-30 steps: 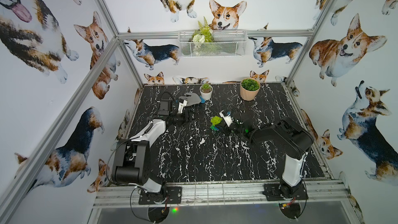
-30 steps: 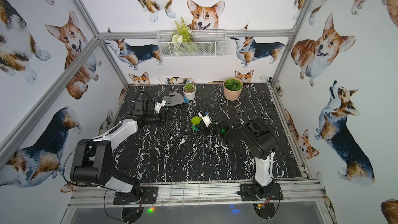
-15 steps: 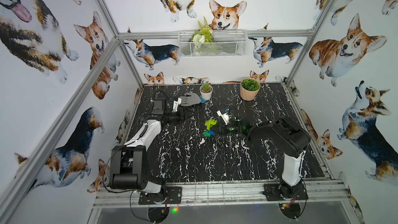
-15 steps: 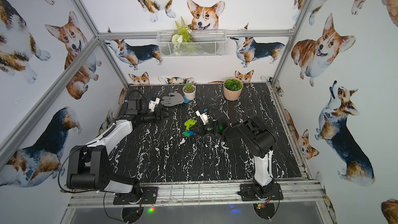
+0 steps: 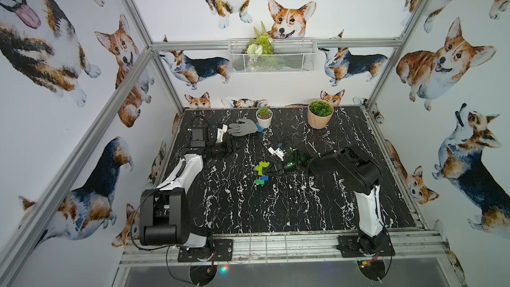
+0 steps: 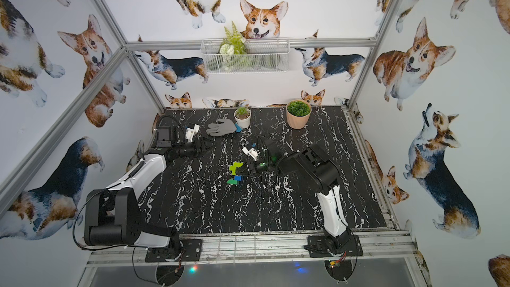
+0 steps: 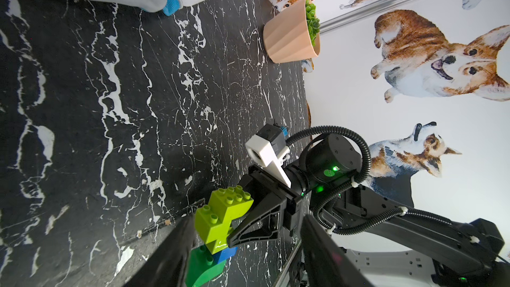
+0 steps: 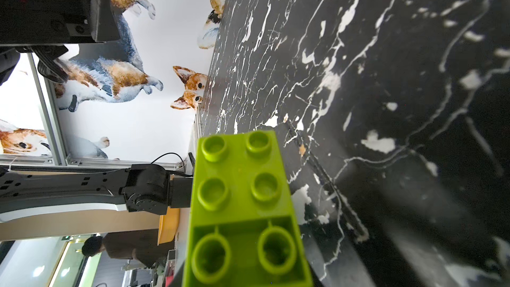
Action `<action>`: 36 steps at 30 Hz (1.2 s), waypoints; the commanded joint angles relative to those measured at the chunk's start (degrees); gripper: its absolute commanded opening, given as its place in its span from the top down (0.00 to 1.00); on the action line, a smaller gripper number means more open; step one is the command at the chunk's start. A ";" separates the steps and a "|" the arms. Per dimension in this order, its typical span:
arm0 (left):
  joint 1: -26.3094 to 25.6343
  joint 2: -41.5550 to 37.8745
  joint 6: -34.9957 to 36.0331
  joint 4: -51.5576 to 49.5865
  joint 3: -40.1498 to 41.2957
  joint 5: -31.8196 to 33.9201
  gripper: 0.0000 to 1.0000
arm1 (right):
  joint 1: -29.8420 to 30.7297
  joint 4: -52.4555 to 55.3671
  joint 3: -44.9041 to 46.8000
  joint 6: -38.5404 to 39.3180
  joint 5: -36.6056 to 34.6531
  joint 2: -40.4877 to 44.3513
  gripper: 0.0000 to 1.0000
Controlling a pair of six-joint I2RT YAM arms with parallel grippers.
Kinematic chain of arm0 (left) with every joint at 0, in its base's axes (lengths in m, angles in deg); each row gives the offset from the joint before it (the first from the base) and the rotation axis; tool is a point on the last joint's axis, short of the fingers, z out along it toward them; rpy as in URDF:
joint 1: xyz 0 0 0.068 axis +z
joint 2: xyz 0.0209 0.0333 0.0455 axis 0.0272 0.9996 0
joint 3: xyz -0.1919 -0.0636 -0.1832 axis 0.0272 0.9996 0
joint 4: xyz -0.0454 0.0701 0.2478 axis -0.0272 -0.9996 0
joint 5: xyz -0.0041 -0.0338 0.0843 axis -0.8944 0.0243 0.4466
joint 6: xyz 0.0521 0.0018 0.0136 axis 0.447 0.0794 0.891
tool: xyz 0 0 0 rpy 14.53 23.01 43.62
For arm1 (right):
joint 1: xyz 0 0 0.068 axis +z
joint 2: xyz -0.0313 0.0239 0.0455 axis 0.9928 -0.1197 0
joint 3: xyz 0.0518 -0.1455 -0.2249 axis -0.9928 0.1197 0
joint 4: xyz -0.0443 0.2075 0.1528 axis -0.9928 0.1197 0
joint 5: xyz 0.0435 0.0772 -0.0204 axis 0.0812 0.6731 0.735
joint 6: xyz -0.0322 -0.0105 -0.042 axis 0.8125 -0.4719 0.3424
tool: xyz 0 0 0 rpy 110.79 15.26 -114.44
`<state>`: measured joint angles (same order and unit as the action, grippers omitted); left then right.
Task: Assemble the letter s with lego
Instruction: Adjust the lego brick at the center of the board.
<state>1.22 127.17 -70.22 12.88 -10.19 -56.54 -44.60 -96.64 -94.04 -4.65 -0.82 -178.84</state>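
Note:
The letter s (image 5: 261, 172) (image 6: 235, 173) is a zigzag of joined lego in both top views, mid-table. Its lime-green bricks (image 7: 220, 213) are on top, with a blue brick (image 7: 225, 254) and a dark green brick (image 7: 202, 266) below, at or just above the tabletop. My right gripper (image 5: 269, 172) (image 6: 243, 172) is shut on the lime-green part; in the right wrist view that brick (image 8: 242, 202) fills the space between the jaws. My left gripper (image 5: 231, 144) (image 6: 205, 146) stands open and holds nothing, well to the back left of the lego. Its blurred fingers (image 7: 174, 258) frame the cluster.
A grey glove (image 5: 242, 128) lies at the back left, beside a small white plant pot (image 5: 264, 118). A peach plant pot (image 5: 320, 117) stands at the back right. A wire basket (image 5: 271, 56) hangs on the back wall.
My right gripper has carried the joined lego forward, left and lower. My left arm has drawn back toward the back left, away from the bricks.

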 commanded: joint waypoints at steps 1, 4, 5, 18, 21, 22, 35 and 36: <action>0.27 -0.16 0.36 -0.55 0.04 -1.01 0.35 | 0.37 0.33 -0.44 -3.54 3.22 -1.43 0.63; 0.27 0.09 0.34 -0.55 -0.14 -1.13 0.35 | 0.33 -0.74 -0.52 -5.42 3.94 -2.77 0.63; 0.29 0.23 0.34 -0.55 -0.24 -1.10 0.35 | 0.32 -0.93 -0.54 -5.80 4.12 -3.05 0.62; 0.34 0.35 0.69 -0.97 -0.50 -1.14 0.35 | 0.32 -2.78 -0.51 -9.34 2.75 -4.87 0.56; 0.34 0.32 0.69 -1.08 -0.49 -1.18 0.35 | 0.32 -3.79 0.48 -10.14 2.15 -4.65 0.51; 0.34 0.36 0.74 -1.08 -0.41 -1.18 0.36 | 0.29 -3.82 0.77 -10.13 1.94 -4.37 0.49; 0.34 -0.17 1.04 -1.25 -0.56 -0.66 0.35 | -1.23 0.83 7.33 -6.09 -2.73 1.08 0.28; 0.34 -0.16 1.06 -1.25 -0.49 -0.66 0.35 | -1.41 1.15 7.39 -5.88 -2.86 1.23 0.28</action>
<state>1.48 127.27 -70.13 12.05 -10.23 -56.54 -45.74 -100.13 -87.35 -13.16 0.21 -177.76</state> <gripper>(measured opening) 0.649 0.718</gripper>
